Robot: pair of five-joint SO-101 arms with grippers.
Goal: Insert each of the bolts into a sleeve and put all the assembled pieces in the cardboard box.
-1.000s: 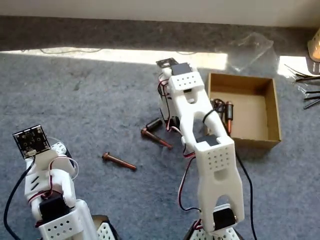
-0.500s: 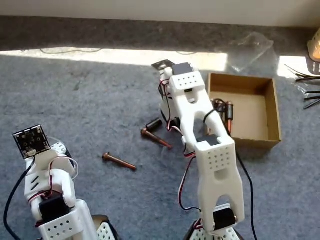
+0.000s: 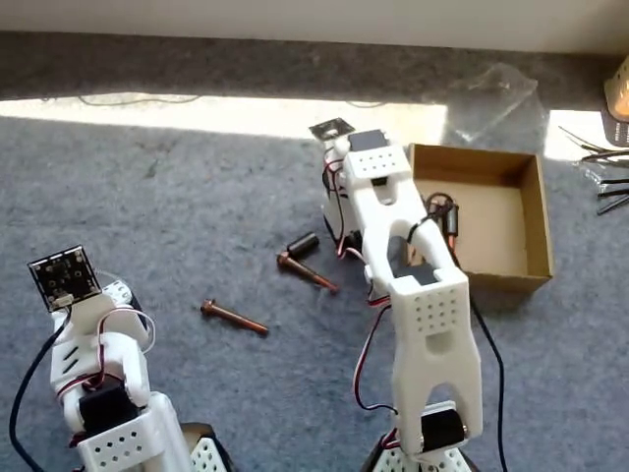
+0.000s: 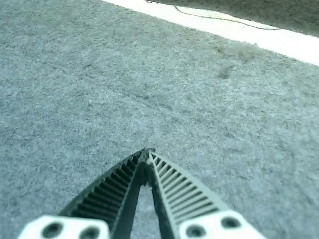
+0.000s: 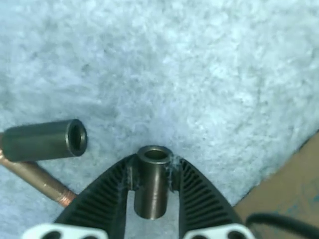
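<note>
Where the right gripper (image 5: 152, 168) hangs over the grey carpet (image 3: 177, 197) near the cardboard box (image 3: 529, 211), we see its ribbed fingers (image 5: 107, 195) clamped on a dark sleeve (image 5: 151, 185), whose open end protrudes past the fingertips. A second sleeve (image 5: 46, 140) lies on its side just beside one bolt (image 5: 37, 180) — the other bolt (image 3: 234, 318) lies apart. The left gripper (image 4: 147, 155) is closed on nothing (tips meeting).

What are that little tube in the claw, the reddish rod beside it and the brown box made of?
Gripped sleeve: likely steel, dull grey with soft sheen. Bolt: metal, coppery finish, perhaps plated, threads at its tip. Cardboard box: plain brown cardboard, matte, thin walls.
</note>
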